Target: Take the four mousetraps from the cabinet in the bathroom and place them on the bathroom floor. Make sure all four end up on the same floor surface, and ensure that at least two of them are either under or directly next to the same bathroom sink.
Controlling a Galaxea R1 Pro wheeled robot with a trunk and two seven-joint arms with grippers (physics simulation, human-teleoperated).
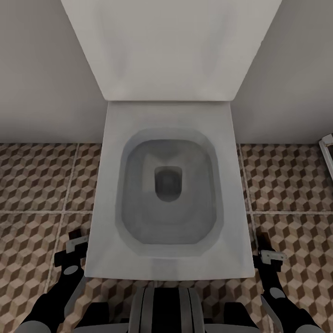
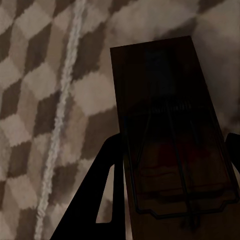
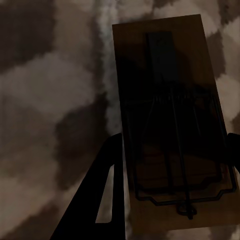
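Observation:
In the left wrist view a dark-brown mousetrap (image 2: 165,115) with a wire spring sits between the black fingers (image 2: 97,200) of my left gripper (image 2: 170,170), which is shut on it above the cube-patterned bathroom floor (image 2: 30,100). The right wrist view shows a second mousetrap (image 3: 167,110) held the same way in my right gripper (image 3: 172,170), over the floor (image 3: 50,100). In the head view my left gripper (image 1: 70,252) and right gripper (image 1: 269,255) hang low on either side of a toilet, just above the tiles (image 1: 37,185). The cabinet and sink are out of view.
A white rectangular toilet (image 1: 111,185) with its lid raised against the pale wall stands straight ahead, its front rim close to my trunk. Patterned floor lies open on both sides of it. A white-framed object (image 1: 327,150) pokes in at the right edge.

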